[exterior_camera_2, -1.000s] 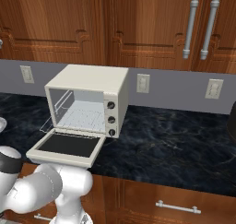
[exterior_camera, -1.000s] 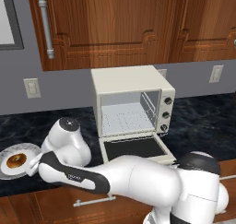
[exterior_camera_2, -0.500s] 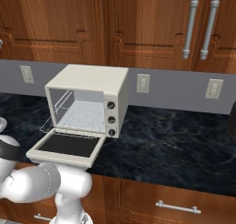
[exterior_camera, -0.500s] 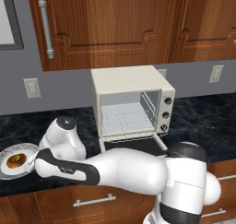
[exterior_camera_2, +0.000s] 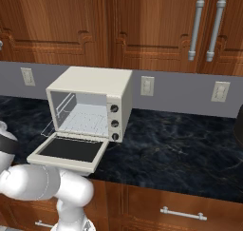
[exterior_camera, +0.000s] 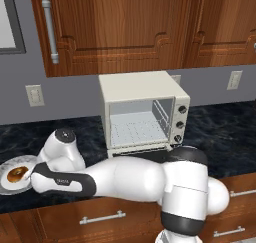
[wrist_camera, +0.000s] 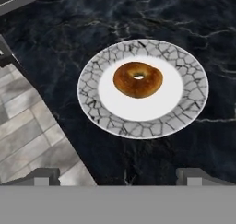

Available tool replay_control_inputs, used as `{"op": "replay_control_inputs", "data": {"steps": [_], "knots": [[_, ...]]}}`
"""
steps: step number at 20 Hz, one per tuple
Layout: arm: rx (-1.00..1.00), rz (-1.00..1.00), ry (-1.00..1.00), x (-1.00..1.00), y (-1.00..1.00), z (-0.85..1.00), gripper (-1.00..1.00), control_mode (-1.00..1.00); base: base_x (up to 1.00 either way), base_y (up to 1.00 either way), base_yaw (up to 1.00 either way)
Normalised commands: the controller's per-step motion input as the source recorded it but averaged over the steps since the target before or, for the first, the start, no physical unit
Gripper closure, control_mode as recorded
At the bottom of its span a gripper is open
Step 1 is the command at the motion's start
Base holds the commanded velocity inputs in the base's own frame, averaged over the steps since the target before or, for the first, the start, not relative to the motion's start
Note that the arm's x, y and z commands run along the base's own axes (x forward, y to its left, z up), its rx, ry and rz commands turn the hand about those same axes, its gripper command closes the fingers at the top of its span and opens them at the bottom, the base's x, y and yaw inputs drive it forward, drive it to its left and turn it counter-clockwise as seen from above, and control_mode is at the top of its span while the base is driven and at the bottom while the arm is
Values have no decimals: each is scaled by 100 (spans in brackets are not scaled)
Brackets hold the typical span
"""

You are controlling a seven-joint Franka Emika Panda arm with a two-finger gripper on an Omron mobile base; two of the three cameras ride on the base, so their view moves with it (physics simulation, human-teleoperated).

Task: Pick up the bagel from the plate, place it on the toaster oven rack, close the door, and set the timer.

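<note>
Kitchen, simulated: dark marbled table [exterior_camera_2: 180, 144] under brown wooden cabinets [exterior_camera: 130, 27] with silver bar handles [exterior_camera_2: 213, 28]; grey back wall with cream outlets [exterior_camera_2: 147, 85].

Item 1, the toaster oven [exterior_camera: 142, 112]: boxy, cream-white, standing on the table against the wall. Three round knobs [exterior_camera_2: 114, 123] in a column on its right front.

Item 2, the door [exterior_camera_2: 71, 151]: dropped down flat in front of the cavity, dark glass panel facing up, cream frame around it.

Item 3, the toaster oven rack [exterior_camera_2: 85, 123]: light silver-grey wire grid across the cavity, bare.

Item 4, the plate [wrist_camera: 182, 121]: round, white centre, grey cracked-pattern rim. It lies flat on the table near the front edge, well to the left of the toaster oven; in the left base view it [exterior_camera: 10, 164] shows partly behind the arm.

Item 5, the bagel [wrist_camera: 138, 79]: golden-brown ring, lying flat on the plate's white centre, slightly off the middle. In the left base view it [exterior_camera: 16, 175] shows as a small brown ring on the plate.

Item 6, the pincer [wrist_camera: 120, 174]: spread wide, holding nothing. Its two grey fingertips [wrist_camera: 44, 176] stand at the bottom of the hand view, clear of the plate and the bagel, with the plate ahead of them.

Item 7, tiled grey floor [wrist_camera: 32, 140]: seen past the table's edge in the hand view.
</note>
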Motion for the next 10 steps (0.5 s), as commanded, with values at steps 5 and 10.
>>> {"op": "replay_control_inputs", "data": {"steps": [5, 10], "knots": [[0, 0, 0, 13, 19, -10, -100, -100, 0, 0, 0], [0, 0, 0, 17, 20, -11, -100, -100, 0, 0, 0]]}}
